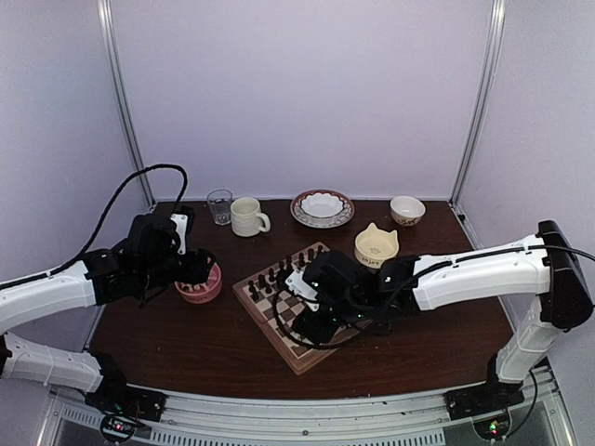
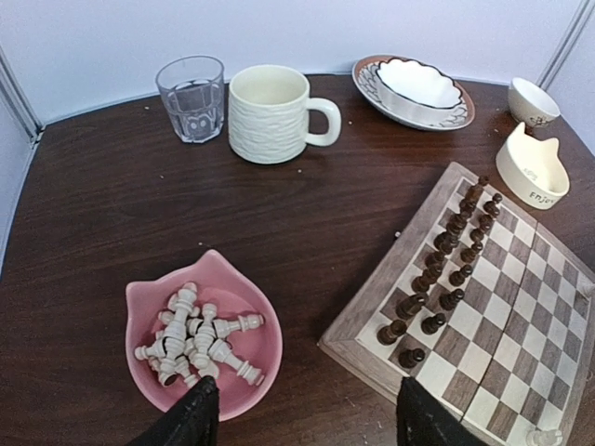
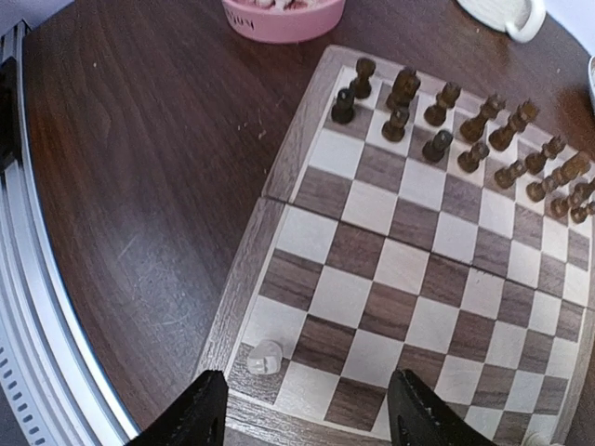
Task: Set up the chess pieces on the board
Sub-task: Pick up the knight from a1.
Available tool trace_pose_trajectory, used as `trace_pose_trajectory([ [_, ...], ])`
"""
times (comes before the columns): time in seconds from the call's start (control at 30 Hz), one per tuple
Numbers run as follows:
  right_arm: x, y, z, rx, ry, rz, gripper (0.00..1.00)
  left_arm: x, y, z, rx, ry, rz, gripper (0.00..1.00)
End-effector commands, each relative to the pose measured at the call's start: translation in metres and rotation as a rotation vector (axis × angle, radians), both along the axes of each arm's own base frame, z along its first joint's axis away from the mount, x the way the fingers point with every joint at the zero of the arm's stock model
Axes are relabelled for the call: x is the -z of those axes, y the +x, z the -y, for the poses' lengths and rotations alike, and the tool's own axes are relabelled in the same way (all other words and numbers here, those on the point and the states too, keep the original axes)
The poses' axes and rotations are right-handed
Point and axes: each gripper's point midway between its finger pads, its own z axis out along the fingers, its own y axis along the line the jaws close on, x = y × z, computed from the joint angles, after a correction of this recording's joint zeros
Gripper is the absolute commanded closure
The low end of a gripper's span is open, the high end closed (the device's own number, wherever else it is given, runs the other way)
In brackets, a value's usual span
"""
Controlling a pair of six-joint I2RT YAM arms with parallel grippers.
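Two pincers hang over the table (image 1: 186, 344). Farthest left, the left pincer (image 2: 302, 420) is spread wide, with nothing between its fingers (image 2: 191, 418). From overhead it hovers above a pink bowl (image 2: 228, 288). That bowl sits just ahead of the pincer's left finger and holds a heap of cream chess pieces (image 2: 200, 339), most of them lying on their sides. Well beyond the pincer stand a glass (image 2: 191, 93) and, right of it, a ribbed cream mug (image 2: 268, 116). Ahead and to the right of this pincer lies the board (image 2: 507, 325), with two rows of dark pieces (image 2: 444, 265) upright along its edge nearest the bowl.

Further right, the right pincer (image 3: 302, 413) hangs over the board's near part, also wide open and empty. One cream piece (image 3: 265, 357) sits on a corner square just ahead of its left finger, not touching it. The dark rows stand well ahead of this pincer. Past the board's far right side rest a cat-eared cream dish (image 1: 376, 246) and a small bowl (image 1: 406, 210).
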Motion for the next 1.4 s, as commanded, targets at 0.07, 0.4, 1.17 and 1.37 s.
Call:
trace_pose_trajectory([
  [0.07,0.027,-0.006,-0.002,-0.003,-0.07,-0.111,0.43,-0.001,0.003,-0.016,-0.082,0.008,0.027,0.34],
  [0.4,0.045,-0.009,-0.017,-0.044,-0.066,-0.152,0.52,-0.001,0.001,-0.01,-0.05,-0.01,0.017,0.35],
  [1.17,0.046,-0.005,-0.018,-0.036,-0.069,-0.135,0.84,-0.002,0.0,-0.006,-0.03,-0.019,0.01,0.35],
  [1.37,0.03,0.0,-0.009,-0.008,-0.039,-0.087,0.88,0.0,0.0,-0.005,-0.027,-0.017,0.006,0.35],
])
